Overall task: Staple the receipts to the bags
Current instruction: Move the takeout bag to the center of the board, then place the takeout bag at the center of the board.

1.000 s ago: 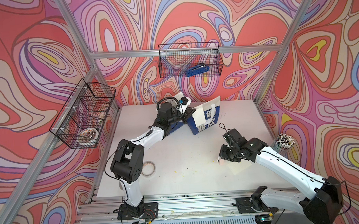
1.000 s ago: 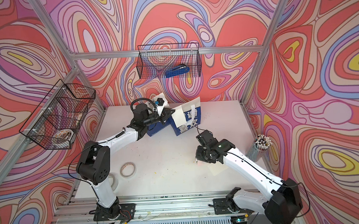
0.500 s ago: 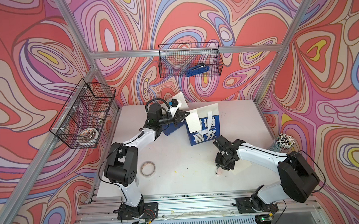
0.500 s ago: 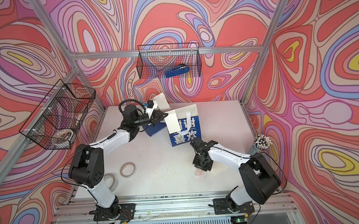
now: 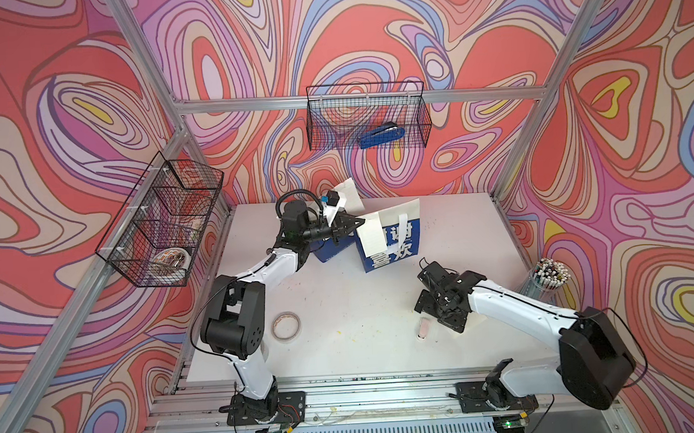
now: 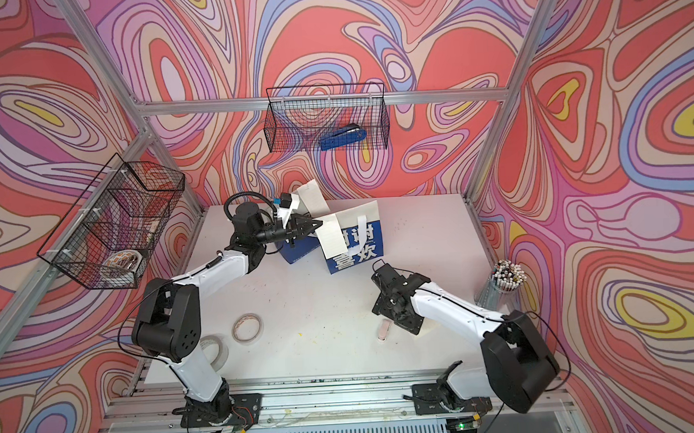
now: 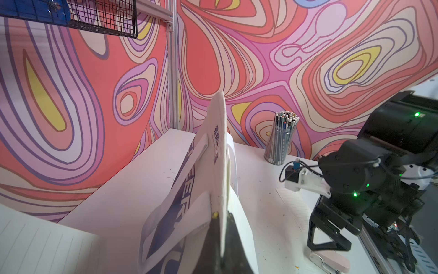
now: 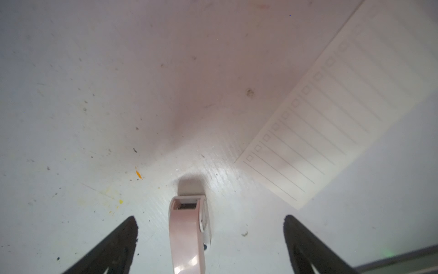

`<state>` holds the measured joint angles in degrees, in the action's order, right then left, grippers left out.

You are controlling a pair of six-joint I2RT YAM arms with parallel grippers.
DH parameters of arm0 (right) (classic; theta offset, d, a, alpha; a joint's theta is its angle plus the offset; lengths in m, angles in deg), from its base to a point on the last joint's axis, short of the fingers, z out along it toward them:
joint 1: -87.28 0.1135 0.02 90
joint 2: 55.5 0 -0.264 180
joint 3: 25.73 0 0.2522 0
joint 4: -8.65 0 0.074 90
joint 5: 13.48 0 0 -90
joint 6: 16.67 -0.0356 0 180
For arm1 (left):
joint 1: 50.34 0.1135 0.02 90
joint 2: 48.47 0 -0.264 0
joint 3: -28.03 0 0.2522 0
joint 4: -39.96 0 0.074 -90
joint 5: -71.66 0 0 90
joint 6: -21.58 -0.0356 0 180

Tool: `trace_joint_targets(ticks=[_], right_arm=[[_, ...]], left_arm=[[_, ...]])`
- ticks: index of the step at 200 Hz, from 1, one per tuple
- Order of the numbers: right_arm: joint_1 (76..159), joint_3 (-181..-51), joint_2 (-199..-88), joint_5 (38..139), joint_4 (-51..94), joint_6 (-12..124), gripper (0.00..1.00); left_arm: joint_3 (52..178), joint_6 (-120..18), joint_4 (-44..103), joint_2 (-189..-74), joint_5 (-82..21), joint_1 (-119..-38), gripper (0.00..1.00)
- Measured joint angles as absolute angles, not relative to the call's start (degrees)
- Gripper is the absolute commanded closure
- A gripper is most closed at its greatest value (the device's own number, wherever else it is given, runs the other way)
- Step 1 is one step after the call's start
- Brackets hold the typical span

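My right gripper (image 8: pixel 210 220) has just sprung wide, leaving the small glossy pink plastic stapler (image 8: pixel 187 237) lying loose on the scuffed white table (image 8: pixel 94 95) between its jaws, low in the wrist view; stapling is paused, I judge. My left gripper (image 5: pixel 359 221) stays clamped on the top corner of the stiff blue-and-white paper bag with Chinese characters (image 5: pixel 397 245), mid-frame, with a thin lined white receipt (image 5: pixel 372 240) flat against its face

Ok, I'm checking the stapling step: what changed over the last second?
The right gripper opened, letting go of the pink stapler, which now lies on the table between its jaws. The Chinese-lettered bag turned its front toward the camera. The left gripper stayed shut on its top edge.
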<state>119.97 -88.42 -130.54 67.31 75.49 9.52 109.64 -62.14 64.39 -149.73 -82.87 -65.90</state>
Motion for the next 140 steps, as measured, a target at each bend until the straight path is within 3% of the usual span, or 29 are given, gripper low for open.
trace_joint_targets(ticks=[27,57,108,140], right_arm=[[118.55,-92.17,-124.92,56.18,83.34,3.84,0.02],[109.92,-92.31,-122.76,53.41,86.29,1.19,0.02],[95.93,-85.25,-125.34,65.8,81.77,-3.96,0.06],[94.03,-82.12,-127.72,70.63,79.69,-6.96,0.09]], left_arm=[[108.62,-61.46,64.46,-149.73,-85.1,-64.8,1.0],[108.0,-61.31,62.36,-149.73,-87.57,-64.61,1.0],[109.47,-72.87,47.19,-146.93,-87.92,-64.65,1.0],[113.23,-86.1,30.28,-144.0,-85.84,-64.63,1.0]])
